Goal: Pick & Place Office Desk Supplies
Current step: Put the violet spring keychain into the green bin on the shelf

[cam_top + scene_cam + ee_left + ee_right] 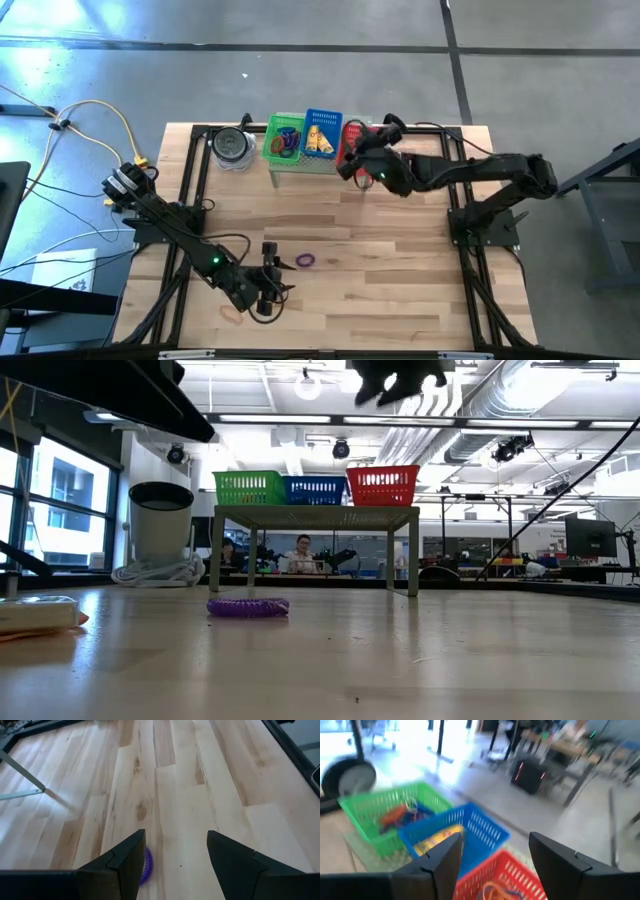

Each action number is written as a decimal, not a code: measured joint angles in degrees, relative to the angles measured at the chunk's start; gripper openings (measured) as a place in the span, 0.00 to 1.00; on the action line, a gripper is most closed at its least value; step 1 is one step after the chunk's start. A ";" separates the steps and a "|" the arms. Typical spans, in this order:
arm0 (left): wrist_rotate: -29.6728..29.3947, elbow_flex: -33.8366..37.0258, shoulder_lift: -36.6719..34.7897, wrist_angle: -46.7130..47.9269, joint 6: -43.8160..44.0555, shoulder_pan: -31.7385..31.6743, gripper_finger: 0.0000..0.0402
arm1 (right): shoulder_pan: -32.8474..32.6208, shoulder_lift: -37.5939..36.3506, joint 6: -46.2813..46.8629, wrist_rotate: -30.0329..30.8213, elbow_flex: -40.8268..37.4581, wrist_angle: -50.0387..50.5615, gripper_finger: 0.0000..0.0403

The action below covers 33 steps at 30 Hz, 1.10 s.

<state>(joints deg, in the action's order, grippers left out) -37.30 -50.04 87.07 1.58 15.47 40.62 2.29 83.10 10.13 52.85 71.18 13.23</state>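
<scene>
Three mesh plastic baskets sit upper centre on a small stand: green basket [284, 139] holding coloured loops, blue basket [322, 133] yellow pieces, red basket [352, 140] orange bands [495, 891]. Right gripper [352, 166] hovers there, jaws apart, empty. Ribbed purple loop [305, 260] lies lower centre on pale wood by the left gripper [275, 283], open, empty

A pale wooden plank table [400, 280] carries everything. Toward its back edge stands a small raised shelf [315, 513] on thin legs. A round grey lidded tin [232, 147] sits on the tabletop just beside the shelf. A purple coiled loop [305, 260] lies flat nearer the front, and a flat pale item [35, 614] rests near the front left corner.
</scene>
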 joint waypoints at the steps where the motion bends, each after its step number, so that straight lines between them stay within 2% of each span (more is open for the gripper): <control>1: -0.04 0.00 0.00 0.13 -0.68 0.00 0.51 | -1.74 -0.34 -1.09 2.81 -0.01 -1.41 0.55; 6: -0.06 -0.02 0.00 1.05 -1.56 0.02 0.51 | -13.12 -0.93 -7.36 18.71 0.01 -5.56 0.55; 9: -0.04 -0.09 0.00 2.11 -1.58 0.02 0.51 | -20.11 -0.59 -6.65 22.71 -0.01 -4.47 0.55; 14: 0.75 -0.09 0.00 6.14 -0.85 -1.99 0.51 | -29.60 1.46 6.06 23.09 0.00 1.22 0.54; 20: 6.91 -0.09 0.00 7.34 -0.99 -8.12 0.50 | -35.80 7.50 20.25 23.71 0.00 4.44 0.54; 23: 8.56 0.56 0.00 7.52 -0.78 -11.95 0.50 | -36.58 11.51 22.72 23.68 -0.01 4.51 0.54; 28: 18.56 2.35 1.06 7.32 1.40 -17.44 0.50 | -35.98 14.45 22.75 24.00 -0.01 4.49 0.54; 33: 19.05 2.60 5.07 3.99 1.25 -18.50 0.50 | -35.51 14.50 22.75 23.67 -0.01 3.84 0.54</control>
<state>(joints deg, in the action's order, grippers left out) -18.25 -47.44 92.14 5.57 16.72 22.12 -33.23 97.60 32.88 76.51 71.18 17.07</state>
